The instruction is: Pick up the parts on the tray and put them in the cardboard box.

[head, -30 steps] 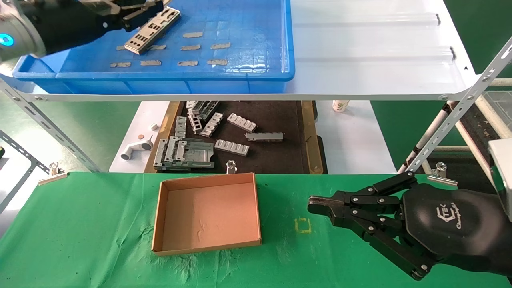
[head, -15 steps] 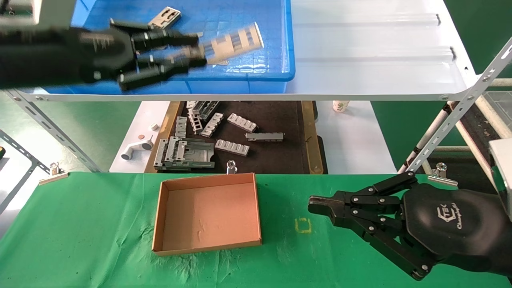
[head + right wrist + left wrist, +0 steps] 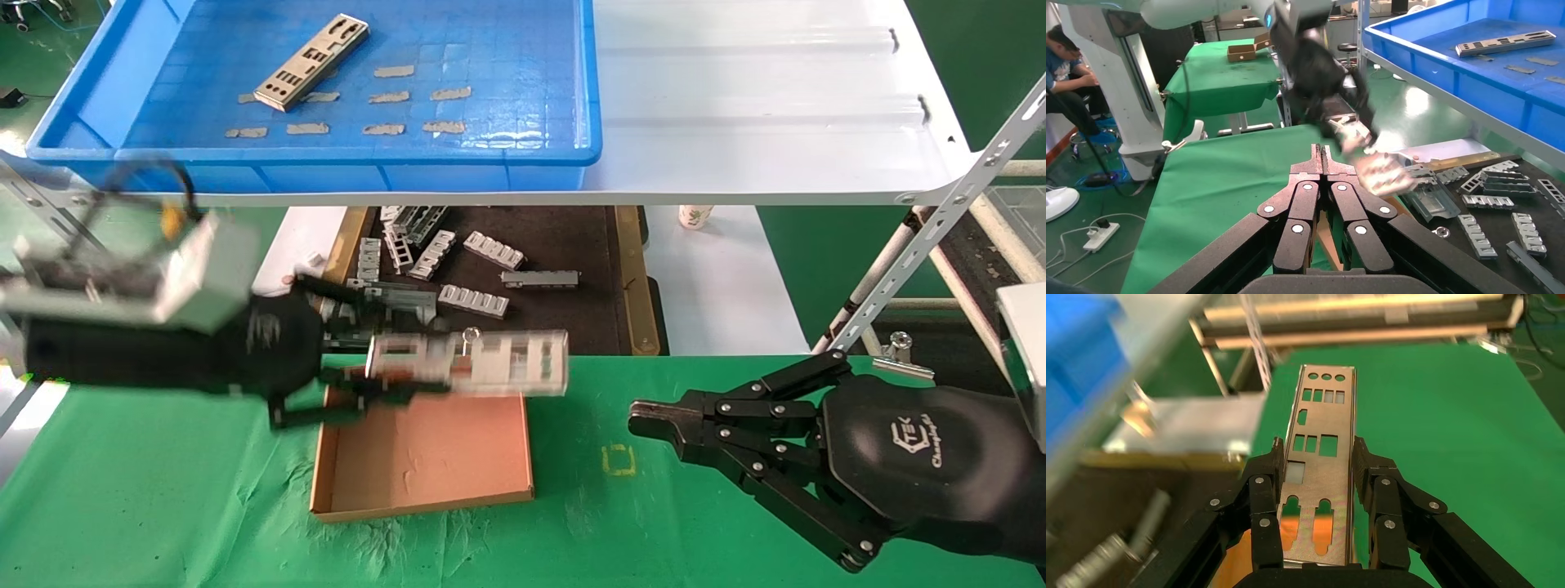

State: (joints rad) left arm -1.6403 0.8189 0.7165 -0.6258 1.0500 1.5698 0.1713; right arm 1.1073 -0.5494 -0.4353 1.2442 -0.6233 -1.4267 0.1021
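Left wrist view | left jaws (image 3: 1317,471) clamp part (image 3: 1319,459) by its long edges | right jaws (image 3: 645,425) closed, empty

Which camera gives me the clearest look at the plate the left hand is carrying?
The left wrist view: the plate is sharp, cutouts visible, pinched between the left hand fingers. The head view shows it smeared above the cardboard box. The right wrist view shows a blurred glimpse.

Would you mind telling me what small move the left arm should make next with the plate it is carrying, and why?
Probably lower the left gripper a little further and nearer, so the plate hangs over the cardboard box floor before release. The plate is clamped by its long edges and sits over the box's far rim, jutting toward the right wall. The right gripper is held shut above the green cloth, out of the way.
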